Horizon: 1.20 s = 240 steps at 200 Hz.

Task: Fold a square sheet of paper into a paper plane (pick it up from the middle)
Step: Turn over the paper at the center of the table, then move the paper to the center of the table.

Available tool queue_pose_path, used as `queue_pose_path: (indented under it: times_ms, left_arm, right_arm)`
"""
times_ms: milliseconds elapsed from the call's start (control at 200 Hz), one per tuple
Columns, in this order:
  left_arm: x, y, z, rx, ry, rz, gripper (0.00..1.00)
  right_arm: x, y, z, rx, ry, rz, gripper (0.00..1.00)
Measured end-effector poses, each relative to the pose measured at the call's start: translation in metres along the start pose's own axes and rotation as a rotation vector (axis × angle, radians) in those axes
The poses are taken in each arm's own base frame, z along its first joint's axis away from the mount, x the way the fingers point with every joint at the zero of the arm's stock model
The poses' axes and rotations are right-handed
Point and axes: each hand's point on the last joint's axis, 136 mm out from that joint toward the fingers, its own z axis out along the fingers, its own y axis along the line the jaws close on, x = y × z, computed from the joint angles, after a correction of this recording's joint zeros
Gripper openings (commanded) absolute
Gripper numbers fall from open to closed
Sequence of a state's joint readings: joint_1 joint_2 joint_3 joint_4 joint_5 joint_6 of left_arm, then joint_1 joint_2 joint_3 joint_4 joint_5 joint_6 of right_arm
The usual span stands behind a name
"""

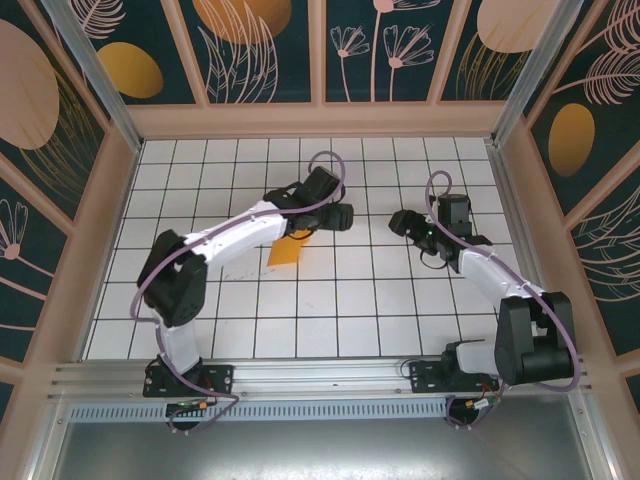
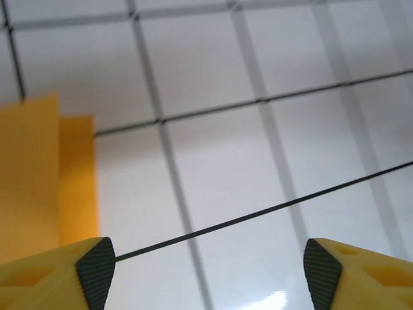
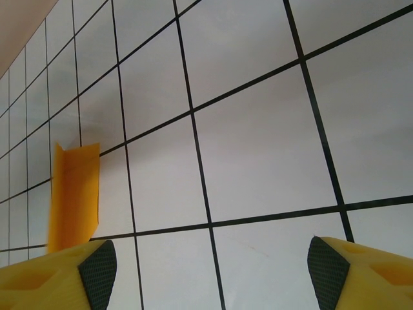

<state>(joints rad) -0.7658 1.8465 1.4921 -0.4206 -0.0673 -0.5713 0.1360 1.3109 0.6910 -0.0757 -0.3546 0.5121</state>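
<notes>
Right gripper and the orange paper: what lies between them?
Bare white tiles, as the right wrist view shows between the right gripper and the orange paper. In the top view the left gripper hangs nearby.

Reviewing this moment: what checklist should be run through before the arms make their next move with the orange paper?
1. Left hand open, holding nothing: ok.
2. Right hand open and empty: ok.
3. Orange paper on the table, free of both hands: ok.
4. Gap between the two hands in the top view: ok.
5. Paper folded into a finished dart: cannot tell; layered edges show, but the left arm covers part of it.
</notes>
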Motion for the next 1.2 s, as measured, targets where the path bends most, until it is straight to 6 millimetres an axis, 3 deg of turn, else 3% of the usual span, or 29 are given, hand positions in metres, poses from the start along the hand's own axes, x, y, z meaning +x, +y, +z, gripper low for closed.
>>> queue_pose_path:
  times_ms: [80,150,230,305,405,515,771,1006,1201]
  left_arm:
    - [-0.021,-0.01,-0.017,0.077,-0.064,-0.023,0.85]
    - [-0.031,0.0,-0.023,0.102,-0.096,-0.062,0.87]
    - [-0.031,0.028,-0.022,0.085,-0.104,-0.126,0.94]
    - [-0.022,0.062,-0.019,0.04,-0.097,-0.189,0.97]
    - [-0.01,0.103,-0.022,-0.02,-0.096,-0.26,0.97]
    - [0.0,0.14,-0.032,-0.065,-0.112,-0.338,0.97]
    - [0.022,0.209,-0.058,-0.147,-0.164,-0.479,0.98]
    - [0.034,0.228,-0.063,-0.169,-0.158,-0.517,0.98]
    - [0.04,0.225,-0.061,-0.149,-0.147,-0.517,0.98]
  right_arm:
    - [0.002,0.004,0.001,-0.02,0.025,0.006,0.8]
    - [0.002,0.011,0.004,-0.038,0.041,0.008,0.8]
    - [0.005,0.025,0.011,-0.062,0.068,-0.006,0.76]
    - [0.014,0.046,0.024,-0.087,0.115,-0.032,0.67]
    - [0.033,0.084,0.051,-0.122,0.189,-0.076,0.51]
    - [0.059,0.126,0.086,-0.16,0.266,-0.115,0.4]
    - [0.119,0.193,0.161,-0.203,0.41,-0.167,0.31]
    - [0.158,0.222,0.198,-0.218,0.505,-0.215,0.31]
    - [0.175,0.218,0.202,-0.187,0.565,-0.263,0.31]
